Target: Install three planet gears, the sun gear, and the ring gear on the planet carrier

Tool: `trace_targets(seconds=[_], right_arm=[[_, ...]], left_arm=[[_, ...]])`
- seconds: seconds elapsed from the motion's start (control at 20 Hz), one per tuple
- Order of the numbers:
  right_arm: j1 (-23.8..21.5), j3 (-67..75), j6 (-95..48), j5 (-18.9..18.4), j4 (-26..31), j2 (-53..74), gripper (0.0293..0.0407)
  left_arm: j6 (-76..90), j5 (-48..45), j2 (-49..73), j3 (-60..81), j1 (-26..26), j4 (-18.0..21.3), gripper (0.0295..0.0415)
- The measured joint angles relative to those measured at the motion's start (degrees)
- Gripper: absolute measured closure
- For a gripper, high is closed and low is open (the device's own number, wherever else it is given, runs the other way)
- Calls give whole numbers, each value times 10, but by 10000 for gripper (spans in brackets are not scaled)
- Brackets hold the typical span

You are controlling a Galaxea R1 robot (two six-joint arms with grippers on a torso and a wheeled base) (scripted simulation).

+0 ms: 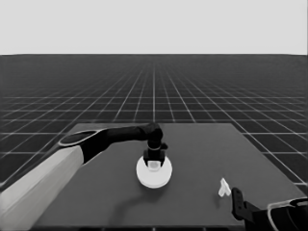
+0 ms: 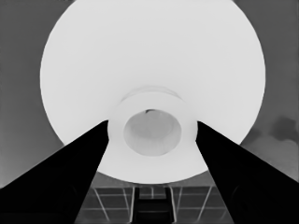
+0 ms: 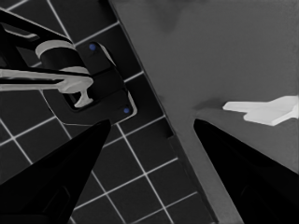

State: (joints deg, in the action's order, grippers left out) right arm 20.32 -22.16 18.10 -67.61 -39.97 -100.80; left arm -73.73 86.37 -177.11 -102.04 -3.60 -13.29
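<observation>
- The left gripper [image 1: 154, 162], two long pointed black fingers on the arm reaching in from the left, stands directly over the middle of the table [image 1: 202, 144], pointing straight down onto the large white flat round part [image 1: 154, 174], the larger round part of the set.
- In the left wrist view the fingers [image 2: 70, 172] are spread apart, one on each side of a raised white collar with a hollow centre [image 2: 152, 133] that sits at the middle of the white disc. Whether their inner faces press on the collar or stand just clear cannot be told.
- The relation that matters: the collar's axis is upright and lies between the fingers, in line with the gripper, so any coming move is probably a straight vertical one, a lift away or a final press.
- No small toothed gears and no smaller round part are visible, which suggests they lie hidden under the larger one and the task is near its end.
- The head view shows where the stack lies on the table; the left wrist view shows the collar between the fingers more clearly.
- The right gripper [image 1: 237, 202] waits at the table's near right corner, fingers apart and holding nothing, a thin white piece [image 3: 266, 109] lying near it.
</observation>
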Motion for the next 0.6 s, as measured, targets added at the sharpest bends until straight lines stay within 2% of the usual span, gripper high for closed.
trace_targets(seconds=[0.6], right_arm=[[0,0,0,0,0,0,315]], left_arm=[[59,0,0,0,0,0,362]])
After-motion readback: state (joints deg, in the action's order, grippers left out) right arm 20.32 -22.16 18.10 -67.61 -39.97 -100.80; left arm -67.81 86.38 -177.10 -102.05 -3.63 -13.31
